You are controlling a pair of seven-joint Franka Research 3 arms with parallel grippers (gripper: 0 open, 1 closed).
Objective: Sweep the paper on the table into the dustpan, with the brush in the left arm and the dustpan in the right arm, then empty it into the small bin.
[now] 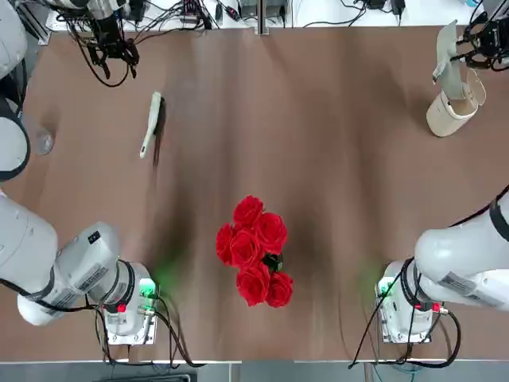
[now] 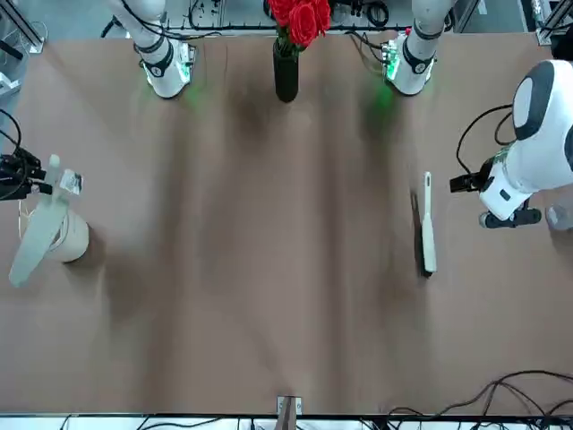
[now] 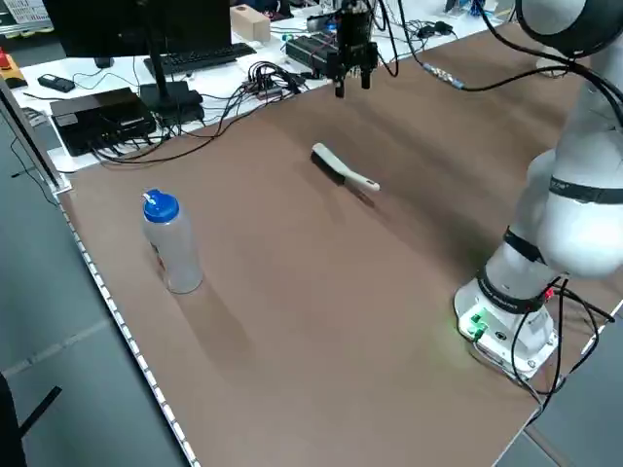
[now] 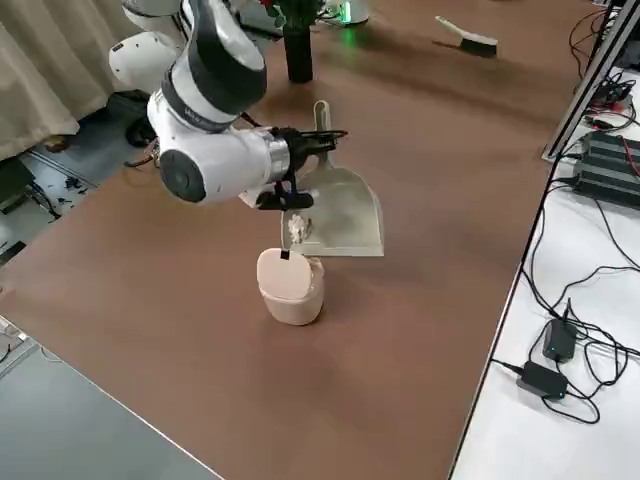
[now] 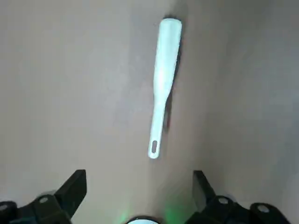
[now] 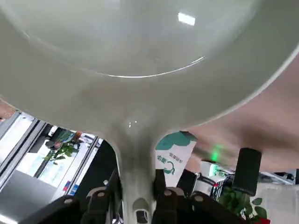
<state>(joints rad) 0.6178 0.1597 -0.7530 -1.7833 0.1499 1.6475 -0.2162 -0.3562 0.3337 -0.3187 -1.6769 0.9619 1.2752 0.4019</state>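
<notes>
Large brown matte desk [image 1: 334, 199]. Brush [image 1: 150, 124] lies flat toward far left. Small beige bin [image 1: 447, 114] stands at far right. Vase of red roses [image 1: 256, 250] near middle front. Blue-capped clear bottle [image 3: 172, 242] at left edge.

brush [image 1: 151, 123] on table [image 1: 334, 199] left, dustpan [image 4: 343, 212] over small bin [image 4: 290, 286] right

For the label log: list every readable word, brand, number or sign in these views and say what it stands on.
No text can be read in any view.
Tag with a green emblem beside the dustpan handle: its print is too blurred to read.
Plate on the left arm near its base: too small to read.
Plate on the right arm: too small to read.
</notes>
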